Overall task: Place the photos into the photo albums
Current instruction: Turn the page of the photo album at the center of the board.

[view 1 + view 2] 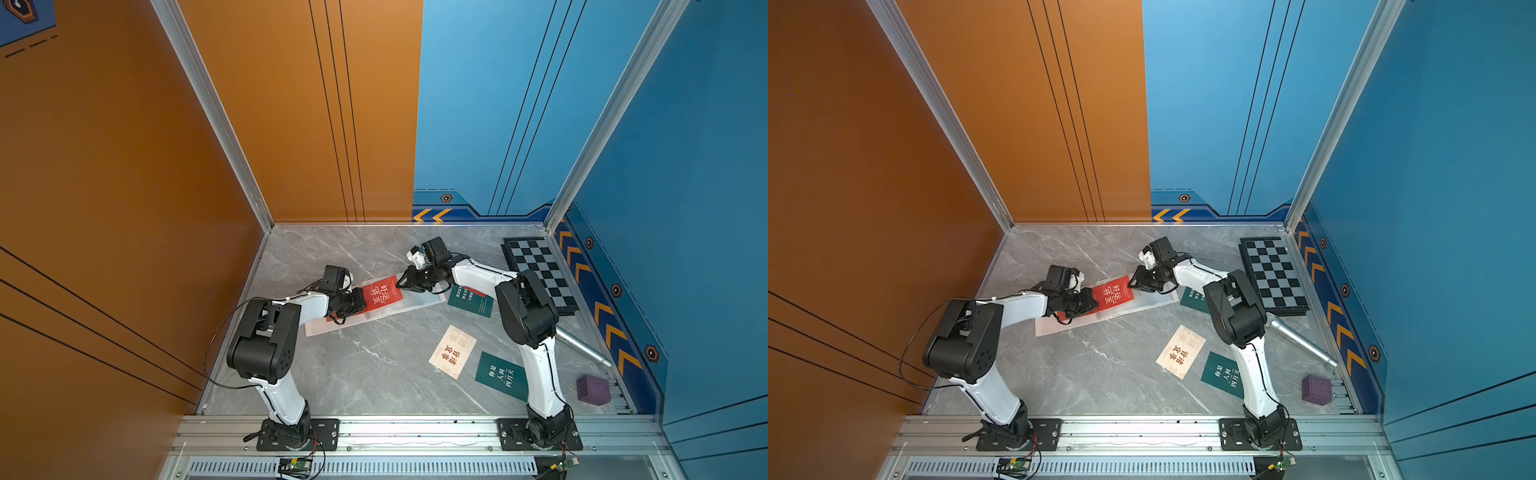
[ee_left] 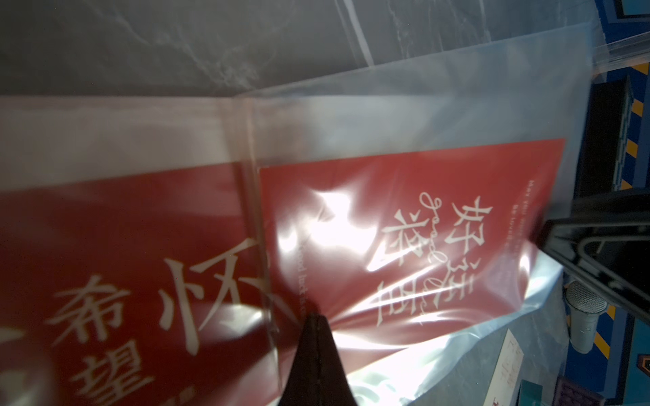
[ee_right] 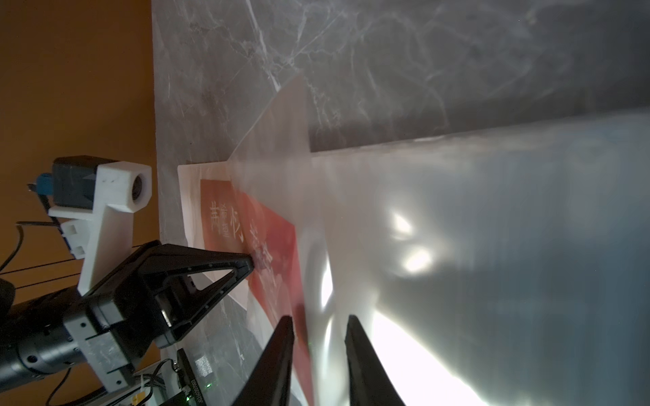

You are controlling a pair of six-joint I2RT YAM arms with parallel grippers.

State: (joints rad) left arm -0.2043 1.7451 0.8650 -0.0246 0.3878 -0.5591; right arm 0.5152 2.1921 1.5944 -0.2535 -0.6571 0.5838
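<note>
- My left pincer point(image 2: 316, 321) is pressed shut on the near edge of a red card point(image 2: 404, 246), low in the middle of the left wrist view. I cannot tell whether some film is caught in the pinch too.
- My right pincer point(image 3: 320, 318) has its tips apart at the bottom of the right wrist view, and the film of the clear sleeve point(image 3: 457, 228) rises between them. I judge it is propping the pocket's mouth open, not clamping it.
- The two meet over the photo album point(image 1: 320, 328), which lies open on the table point(image 1: 374, 374) in the middle of both top views. The red card slants across the album page toward the right of the frame.
- On the neighbouring page, at the left of the left wrist view, a second red card point(image 2: 123, 281) already sits under film.
- Toward the lower right of a top view, a cream card point(image 1: 453, 351) and a dark green card point(image 1: 500, 376) lie loose on the table, near each other. Another green card point(image 1: 473, 305) lies just beside the album's right end.
- The step in hand is seating this red card. Glare from the film covers patches of its face, so I judge it is largely inside the pocket.
- Next I would slide the card flat and straight along the pocket while the mouth is held open, then release both pincers. The film could buckle if I push at an angle.
</note>
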